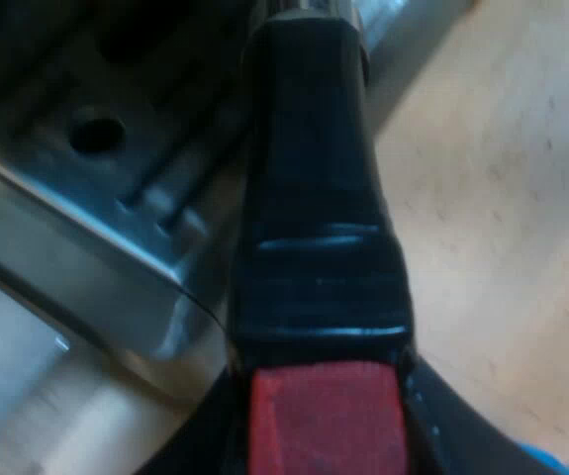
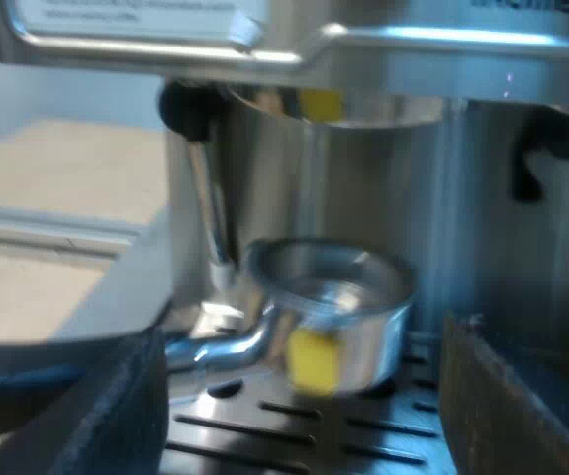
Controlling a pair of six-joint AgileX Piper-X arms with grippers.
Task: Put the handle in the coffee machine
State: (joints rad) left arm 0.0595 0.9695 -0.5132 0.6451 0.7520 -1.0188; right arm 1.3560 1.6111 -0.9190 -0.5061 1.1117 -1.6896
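**Status:** the task is in progress. The holder is at the machine but not locked in.

1. **Espresso machine** (image 2: 393,59). Its front faces my right wrist view. The round brew head (image 2: 363,109) hangs over the drip tray (image 2: 294,435), and the steam wand (image 2: 205,198) is near it.
2. **Tabletop** (image 1: 502,218). It carries the machine. The tray's corner lies just beside the handle.
3. **Holder** (image 2: 329,297). The metal basket is upright with its open top facing up. It sits under the brew head, low and just above the drip tray, with a clear gap up to the head.
4. **Handle** (image 1: 314,198). It runs from my left tool toward the tray. Its red end (image 1: 326,406) is the near end, between my fingers.
5. **Left tool** (image 1: 326,450). It is clamped on the handle at the red end, as far as this very close view lets me judge.
6. **Right tool** (image 2: 304,406). It is spread wide and holds nothing. It faces the holder and is apart from it.

**Done:** the holder is grasped and the basket is placed beneath the brew head.

**Left to do, in my judgement:** raise the basket into the head, turn the handle until it locks, then release the handle.
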